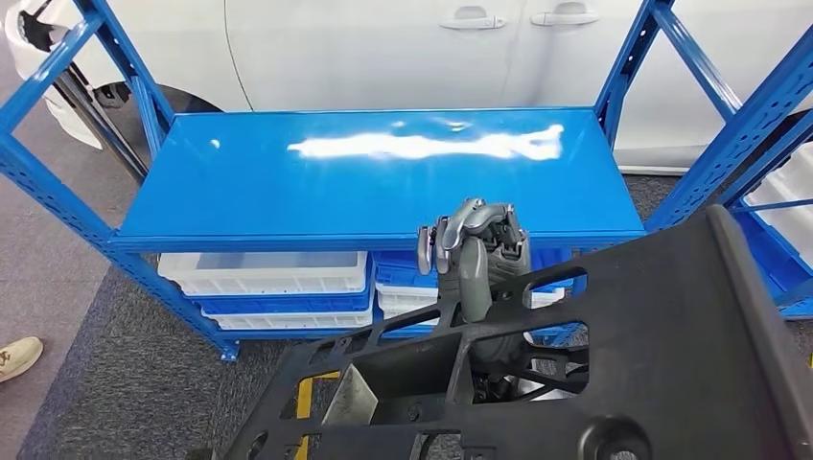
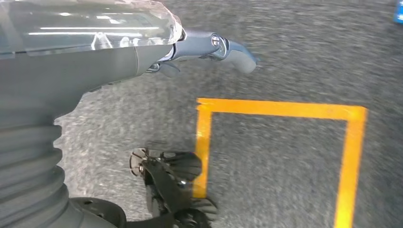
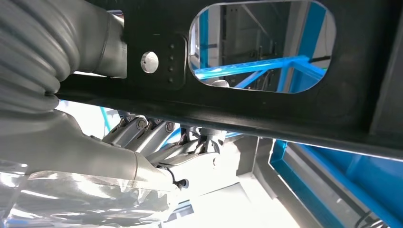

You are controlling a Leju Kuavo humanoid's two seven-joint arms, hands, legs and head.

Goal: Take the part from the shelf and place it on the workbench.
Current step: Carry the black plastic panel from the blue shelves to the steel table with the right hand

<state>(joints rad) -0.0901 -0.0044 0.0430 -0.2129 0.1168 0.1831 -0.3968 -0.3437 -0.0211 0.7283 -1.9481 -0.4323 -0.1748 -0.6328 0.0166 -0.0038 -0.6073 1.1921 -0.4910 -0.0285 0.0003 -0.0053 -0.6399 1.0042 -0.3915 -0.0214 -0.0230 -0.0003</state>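
Your right hand (image 1: 472, 251) grips the big black part (image 1: 614, 364) by 1 strut; left hand (image 2: 209, 47) hangs empty, fingers uncurled, so a swing could twist it loose onto the blue shelf (image 1: 383, 172)

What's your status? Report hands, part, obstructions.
Right hand grips black part, lifted before blue shelf. Left hand hangs over floor, holds nothing. Shelf top bare.

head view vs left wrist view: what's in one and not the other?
Head view alone: the blue shelf, white bins under it, a white car behind, the large black part with the right robot hand holding it through an opening, and a shoe at the left edge. Left wrist view alone: the left robot hand hanging over the floor, holding nothing. Shared: the grey carpet floor and yellow tape.
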